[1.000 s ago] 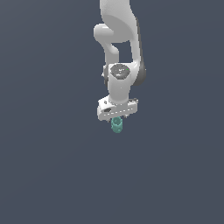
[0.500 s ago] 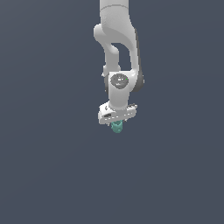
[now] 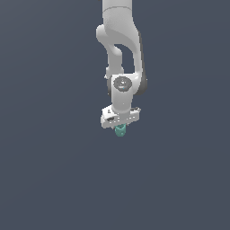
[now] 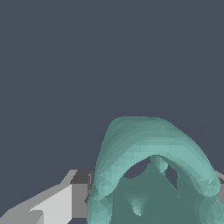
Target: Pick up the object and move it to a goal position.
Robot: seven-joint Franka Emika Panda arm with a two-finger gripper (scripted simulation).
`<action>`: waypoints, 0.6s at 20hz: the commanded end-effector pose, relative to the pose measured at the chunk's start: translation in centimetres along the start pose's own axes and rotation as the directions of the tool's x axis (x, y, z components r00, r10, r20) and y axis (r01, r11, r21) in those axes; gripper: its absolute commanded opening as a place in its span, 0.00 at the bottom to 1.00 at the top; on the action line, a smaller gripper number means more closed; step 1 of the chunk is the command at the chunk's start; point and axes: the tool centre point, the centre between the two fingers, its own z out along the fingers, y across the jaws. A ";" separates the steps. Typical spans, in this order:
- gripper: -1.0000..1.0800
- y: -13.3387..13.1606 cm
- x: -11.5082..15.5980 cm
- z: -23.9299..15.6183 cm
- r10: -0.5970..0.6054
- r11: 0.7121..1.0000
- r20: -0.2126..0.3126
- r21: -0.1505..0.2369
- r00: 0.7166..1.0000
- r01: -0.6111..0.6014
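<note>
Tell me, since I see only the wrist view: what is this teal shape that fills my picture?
Observer: It is the small teal object, hanging just below the white gripper in the exterior view.
Operator: Is it resting on anything?
Observer: No surface shows under it there; only plain dark background surrounds it.
Operator: How does the arm stand?
Observer: It comes down from the top edge of the exterior view, gripper pointing downward.
</note>
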 end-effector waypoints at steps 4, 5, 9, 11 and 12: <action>0.00 0.0 0.0 0.0 0.000 1.000 0.000 0.000 1.000 0.000; 0.00 0.1 0.0 0.0 0.000 1.000 0.000 0.000 1.000 0.000; 0.00 1.3 -0.1 -0.3 0.000 1.000 0.000 0.000 1.000 0.000; 0.00 2.2 -0.2 -0.6 0.000 1.000 0.000 0.000 1.000 0.000; 0.00 2.8 -0.2 -0.8 0.000 1.000 0.000 0.000 1.000 0.000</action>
